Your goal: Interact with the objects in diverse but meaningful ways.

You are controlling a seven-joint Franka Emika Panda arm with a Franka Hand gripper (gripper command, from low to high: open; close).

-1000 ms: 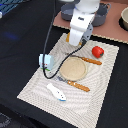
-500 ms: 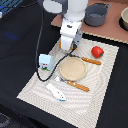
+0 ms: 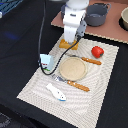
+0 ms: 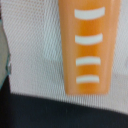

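Over the far edge of the pale woven placemat (image 3: 47, 80), the white end effector (image 3: 71, 39) is low over the golden-yellow bread loaf (image 3: 67, 45), having swung across from further toward the exterior view's right over the last second. Its body hides only part of the loaf in the exterior view; most of it shows beneath. The wrist view looks straight down on the loaf (image 4: 87, 47), filling much of that picture, with four pale curved score marks across its top and the mat's weave beside it. The end effector is open, not clenched on the loaf.

That position suggests the loaf is the thing chosen for this round of handling, though it is not confirmed.

The other items lie untouched on the mat. The red tomato (image 3: 97, 51) sits near the mat's edge on the exterior view's right. The small white carton (image 3: 46, 61) stands on the exterior view's left, and the white-and-blue tube-like piece (image 3: 55, 92) lies on the near part of the mat. A tan round plate (image 3: 73, 68) rests mid-mat between two orange-handled pieces of cutlery (image 3: 92, 61). A grey pot (image 3: 97, 14) stands behind on the brown surface (image 3: 115, 35).

The carton's blue-green print is too blurred to read; no other writing shows.
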